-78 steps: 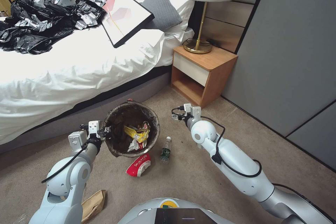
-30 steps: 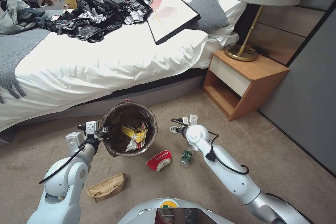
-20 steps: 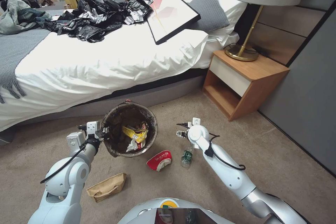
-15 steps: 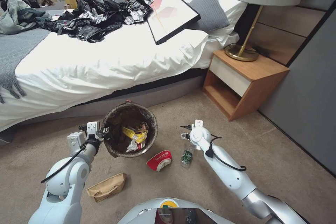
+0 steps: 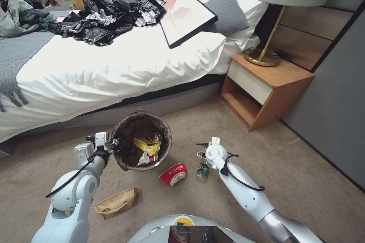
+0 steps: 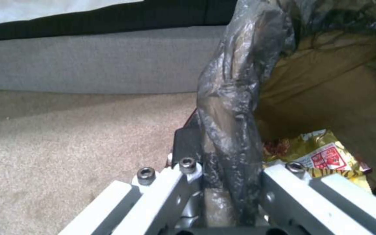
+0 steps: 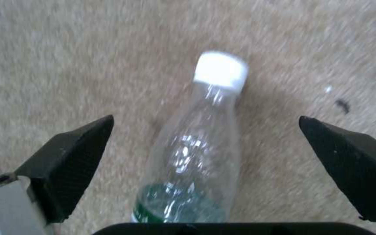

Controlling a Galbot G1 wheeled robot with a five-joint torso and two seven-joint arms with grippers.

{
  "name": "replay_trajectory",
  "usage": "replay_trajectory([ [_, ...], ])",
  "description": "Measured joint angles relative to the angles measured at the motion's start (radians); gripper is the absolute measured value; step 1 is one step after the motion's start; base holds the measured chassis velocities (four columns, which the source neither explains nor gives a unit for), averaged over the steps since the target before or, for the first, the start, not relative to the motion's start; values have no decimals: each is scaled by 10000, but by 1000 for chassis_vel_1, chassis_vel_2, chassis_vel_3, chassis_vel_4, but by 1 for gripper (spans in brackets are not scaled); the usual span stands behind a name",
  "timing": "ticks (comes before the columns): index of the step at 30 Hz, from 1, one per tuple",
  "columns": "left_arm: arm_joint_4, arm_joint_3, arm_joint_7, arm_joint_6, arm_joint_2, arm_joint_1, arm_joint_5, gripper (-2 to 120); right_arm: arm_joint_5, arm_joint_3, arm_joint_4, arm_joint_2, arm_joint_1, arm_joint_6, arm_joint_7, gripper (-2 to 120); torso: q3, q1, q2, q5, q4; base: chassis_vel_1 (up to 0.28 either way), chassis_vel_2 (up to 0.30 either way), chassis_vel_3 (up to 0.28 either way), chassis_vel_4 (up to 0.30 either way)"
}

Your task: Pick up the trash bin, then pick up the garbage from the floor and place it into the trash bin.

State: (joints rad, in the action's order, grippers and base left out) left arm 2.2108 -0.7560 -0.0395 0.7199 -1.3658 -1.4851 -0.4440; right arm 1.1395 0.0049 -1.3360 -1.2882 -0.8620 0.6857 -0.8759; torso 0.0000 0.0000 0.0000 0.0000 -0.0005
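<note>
Beige carpet beside a white bed (image 5: 95, 72). Trash bin (image 5: 141, 145) lifted near the bed base, rim and dark liner clamped in left pincer (image 5: 112, 145); yellow wrapper (image 5: 147, 145) and other packets inside, lower contents hidden. Clear bottle (image 5: 202, 170) lying on the carpet, base cut off in the right wrist view, between the spread fingers of right pincer (image 7: 205, 163), untouched. Red-and-white packet (image 5: 173, 173) just beside, brown paper bag (image 5: 115, 202) nearer the robot.

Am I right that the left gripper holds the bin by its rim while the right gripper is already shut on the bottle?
Not quite. The right gripper is open, its fingers apart on either side of the bottle lying on the carpet, as the right wrist view shows. The left gripper does hold the bin by its rim.
</note>
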Motion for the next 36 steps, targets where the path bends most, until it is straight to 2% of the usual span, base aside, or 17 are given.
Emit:
replay_trajectory([
  [13, -1, -15, 20, -3, 4, 20, 7, 0, -569, 235, 546, -340, -573, -222, 466, 100, 0, 0, 0, 0, 0, 0, 0, 0, 0],
  [15, -30, -3, 22, -5, 3, 56, 11, 0, -575, 351, 714, -423, -662, -291, 534, 89, -1, 0, 0, -1, -2, 0, 0, 0, 0],
  [16, -30, -3, 22, -5, 3, 56, 11, 0, -575, 351, 714, -423, -662, -291, 534, 89, -1, 0, 0, -1, -2, 0, 0, 0, 0],
  [19, -35, -11, 29, -9, 9, 55, 15, 0, -621, 395, 809, -418, -699, -340, 627, 78, -2, -1, 4, -9, -3, 0, 0, 0, 0],
  [26, -88, -20, 45, -15, 6, 63, 27, 0, -534, 392, 584, -363, -780, -340, 650, 66, -2, -1, 3, -7, -4, 0, 0, 0, 0],
  [28, -97, 2, 60, -20, -15, 70, 48, 0, -504, 384, 438, -355, -838, -340, 625, 59, 0, 0, 2, -1, -5, 0, 0, 0, 0],
  [31, -102, 10, 63, -23, -19, 77, 55, 0, -456, 351, 265, -339, -884, -331, 591, 53, 0, 0, 1, 5, -3, 0, 0, 0, 0],
  [33, -107, 7, 68, -26, -3, 83, 55, 0, -265, 295, -61, -307, -958, -277, 517, 47, 1, 0, -1, 18, 8, 0, 0, 0, 0],
  [36, -135, -7, 67, -27, 19, 90, 59, 0, -108, 286, -495, -182, -1036, -245, 342, 41, 0, 0, -1, 3, 8, 0, 0, 0, 0],
])
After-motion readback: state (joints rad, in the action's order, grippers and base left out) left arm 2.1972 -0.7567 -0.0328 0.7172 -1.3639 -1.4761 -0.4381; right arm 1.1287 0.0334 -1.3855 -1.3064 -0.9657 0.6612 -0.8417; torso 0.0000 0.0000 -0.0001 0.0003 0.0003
